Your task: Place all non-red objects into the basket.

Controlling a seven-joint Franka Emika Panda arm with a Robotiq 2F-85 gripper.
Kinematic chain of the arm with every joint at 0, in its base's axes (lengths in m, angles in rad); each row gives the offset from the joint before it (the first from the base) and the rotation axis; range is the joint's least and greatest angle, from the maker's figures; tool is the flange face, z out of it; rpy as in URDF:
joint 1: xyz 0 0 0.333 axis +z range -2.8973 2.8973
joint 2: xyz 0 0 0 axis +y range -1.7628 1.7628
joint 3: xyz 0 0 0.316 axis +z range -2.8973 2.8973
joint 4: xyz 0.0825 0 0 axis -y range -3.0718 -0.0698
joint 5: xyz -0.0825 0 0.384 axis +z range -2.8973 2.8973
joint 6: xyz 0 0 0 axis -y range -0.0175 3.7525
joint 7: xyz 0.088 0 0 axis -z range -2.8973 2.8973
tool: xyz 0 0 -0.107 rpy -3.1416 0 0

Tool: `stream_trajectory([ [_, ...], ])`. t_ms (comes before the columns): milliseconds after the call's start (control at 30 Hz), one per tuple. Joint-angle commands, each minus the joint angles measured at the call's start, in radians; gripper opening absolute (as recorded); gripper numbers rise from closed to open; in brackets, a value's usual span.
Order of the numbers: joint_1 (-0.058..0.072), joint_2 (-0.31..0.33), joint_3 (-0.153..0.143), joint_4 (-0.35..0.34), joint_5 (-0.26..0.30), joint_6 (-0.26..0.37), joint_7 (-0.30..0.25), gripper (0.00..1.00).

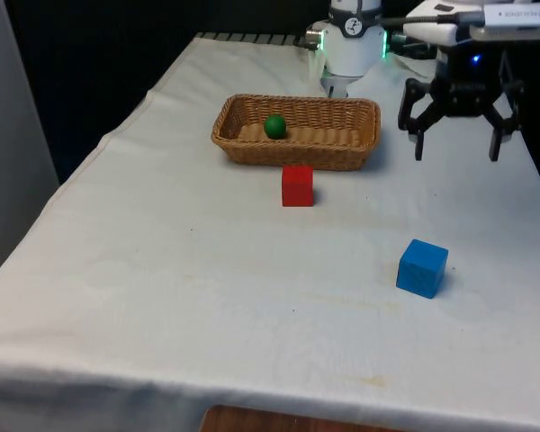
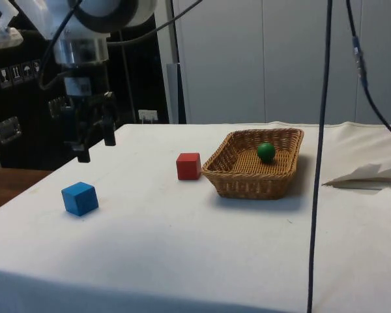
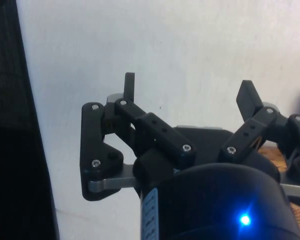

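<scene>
A wicker basket (image 1: 358, 118) (image 2: 236, 176) stands far across the table with a green ball (image 1: 274, 126) (image 2: 266, 152) lying inside it. Just in front of the basket sits a red cube (image 1: 297, 185) (image 2: 188, 165). A blue cube (image 1: 422, 267) (image 2: 79, 198) rests on the cloth towards the front view's right. My gripper (image 1: 456, 152) (image 2: 95, 150) (image 3: 190, 90) hangs open in the air beyond and above the blue cube, to the right of the basket in the front view, with nothing between its fingers.
The table's edge runs close to the gripper on the front view's right. White cloth (image 1: 162, 270) stretches bare on the front view's left and near side. A black cable (image 2: 322, 156) hangs down in the side view.
</scene>
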Motion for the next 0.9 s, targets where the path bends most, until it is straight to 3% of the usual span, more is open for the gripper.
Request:
stream_trajectory([
  [0, -0.008, 0.013, 0.005, 0.013, 0.014, -0.005, -0.007, 1.00],
  [67, -0.001, 0.009, -0.001, 0.008, 0.002, 0.000, 0.000, 1.00],
  [100, -0.008, 0.021, 0.004, 0.021, 0.016, -0.004, -0.006, 1.00],
  [300, -0.015, 0.075, -0.004, 0.068, 0.028, -0.001, -0.005, 1.00],
  [333, -0.009, 0.069, -0.009, 0.062, 0.019, 0.002, 0.000, 1.00],
  [367, -0.016, 0.082, -0.005, 0.074, 0.029, 0.000, -0.005, 1.00],
  [467, -0.021, 0.103, -0.007, 0.092, 0.032, 0.001, -0.005, 1.00],
  [567, -0.023, 0.133, -0.011, 0.118, 0.040, 0.001, -0.004, 1.00],
  [600, -0.016, 0.120, -0.017, 0.106, 0.029, 0.003, 0.000, 1.00],
  [633, -0.023, 0.140, -0.013, 0.126, 0.043, 0.001, -0.003, 1.00],
  [867, -0.027, 0.205, -0.015, 0.189, 0.068, 0.001, -0.001, 1.00],
])
